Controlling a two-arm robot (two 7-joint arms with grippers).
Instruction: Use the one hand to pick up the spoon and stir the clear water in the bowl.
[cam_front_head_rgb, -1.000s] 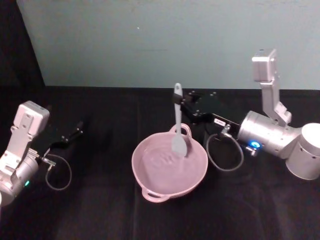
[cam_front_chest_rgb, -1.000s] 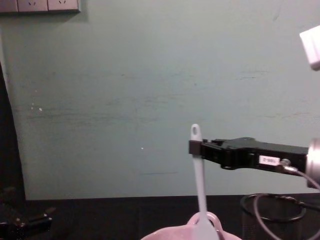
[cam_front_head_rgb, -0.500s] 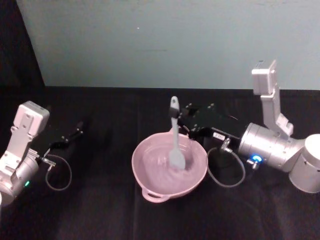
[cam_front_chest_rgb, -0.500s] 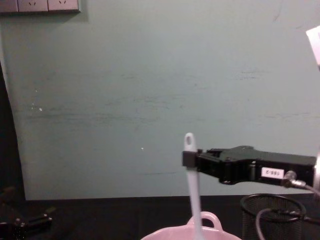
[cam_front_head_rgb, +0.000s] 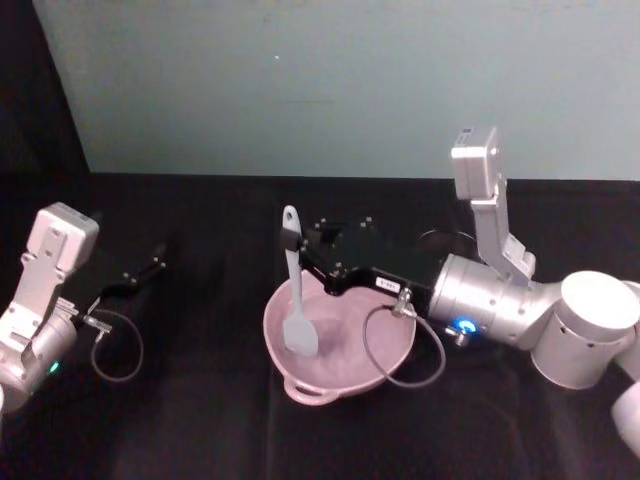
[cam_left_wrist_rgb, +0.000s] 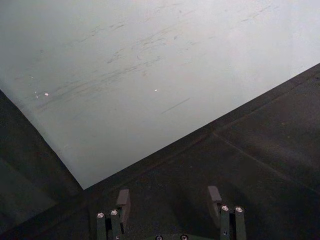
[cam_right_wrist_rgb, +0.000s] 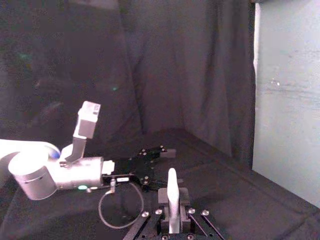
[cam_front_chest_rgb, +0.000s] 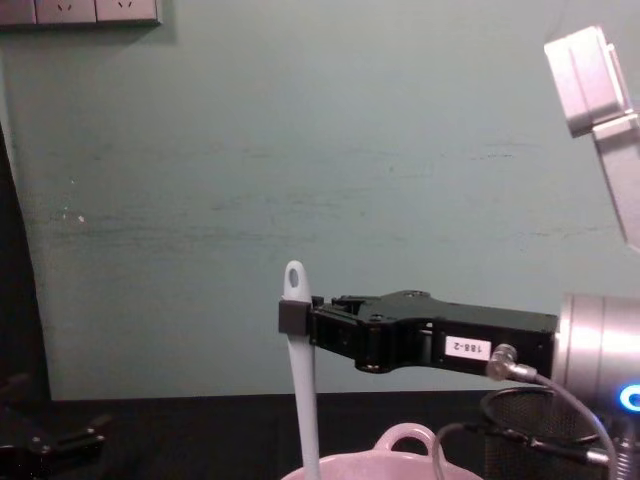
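We hold the spoon (cam_front_head_rgb: 294, 295) upright in the pink bowl (cam_front_head_rgb: 340, 383).
Well off at the bowl's nine o'clock, our left gripper (cam_front_head_rgb: 150, 268) sits wide and empty; the blade dips into the bowl's nine o'clock side, with our right gripper (cam_front_head_rgb: 300, 248) clamped on the handle from three o'clock.

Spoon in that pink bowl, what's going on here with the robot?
The right gripper is clamped on the spoon just below the hole in its handle. It holds the spoon nearly upright, with the blade down inside the pink bowl, toward the bowl's left side, which fits a stirring pass. The left gripper is parked off to the left over the black table, open and holding nothing.
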